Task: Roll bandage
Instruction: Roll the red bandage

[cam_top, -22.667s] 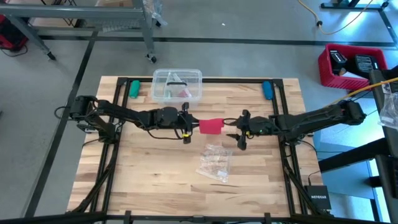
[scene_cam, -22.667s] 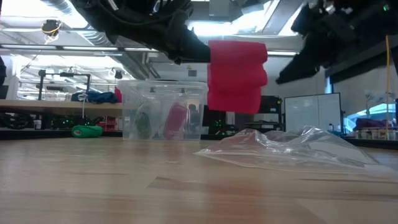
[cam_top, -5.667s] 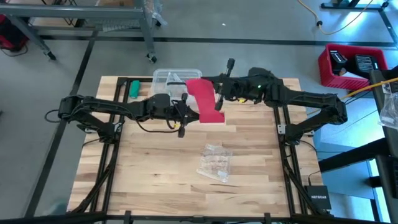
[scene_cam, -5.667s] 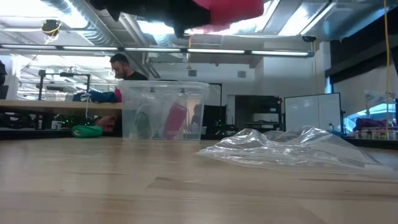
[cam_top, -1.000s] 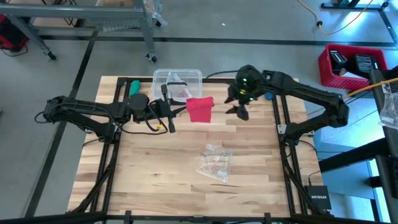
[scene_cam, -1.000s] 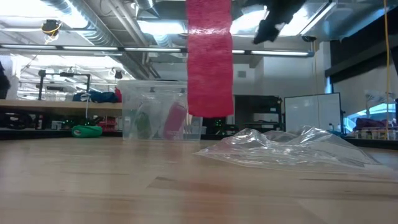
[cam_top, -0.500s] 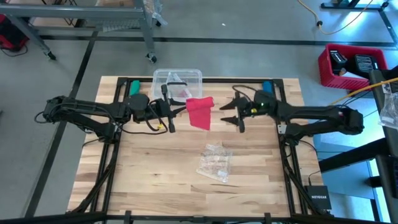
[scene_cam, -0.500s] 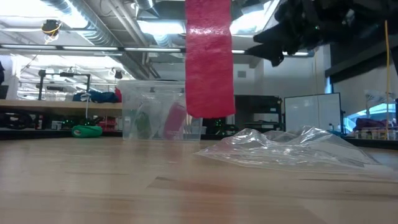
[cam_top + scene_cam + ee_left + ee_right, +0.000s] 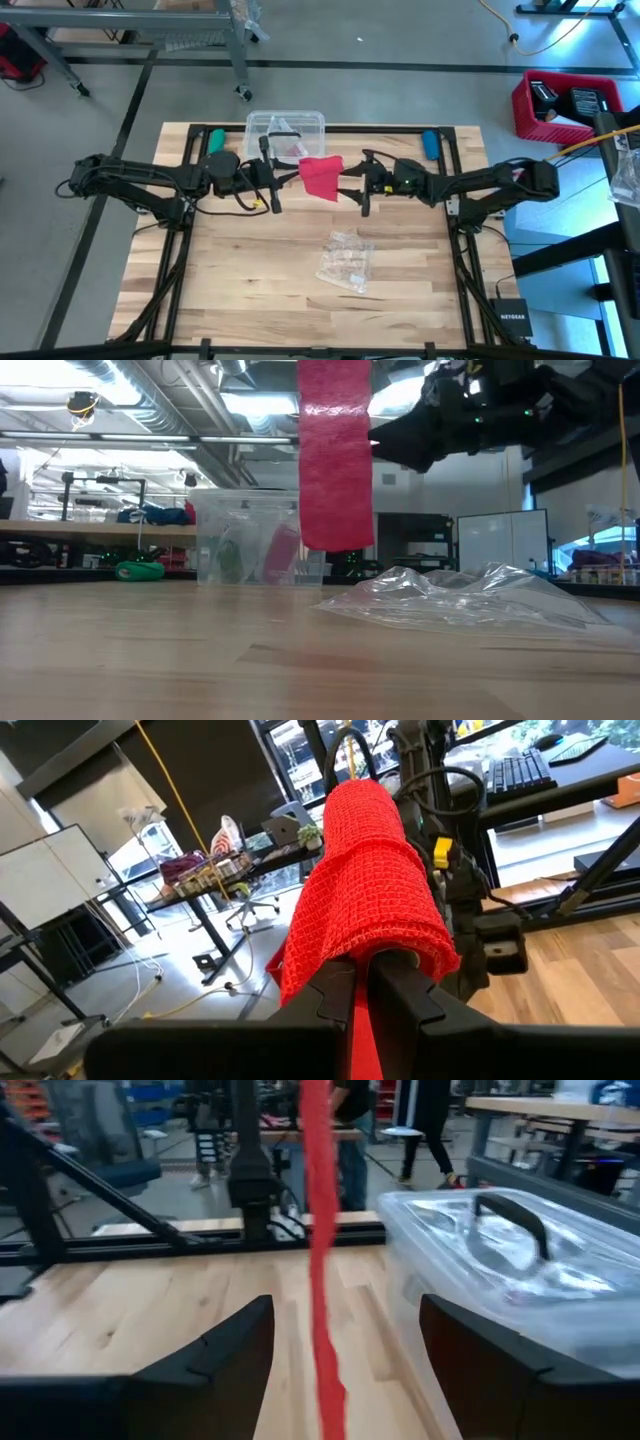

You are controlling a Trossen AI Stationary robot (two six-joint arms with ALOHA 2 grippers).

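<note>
Bandage (image 9: 336, 455) hangs lengthwise straight down from left hand (image 9: 290, 174).

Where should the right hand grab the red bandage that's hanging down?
Probably the loose hanging part of the bandage, below where the left hand pinches its top. The strip hangs straight and flat above the table, edge-on between the open right hand's fingers, so closing in level from that side should catch it.

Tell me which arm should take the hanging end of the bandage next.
The right one, probably. The right gripper is open and level with the hanging bandage, which shows between its fingers in the right wrist view. The left gripper is shut on the bandage, holding it above the table.
</note>
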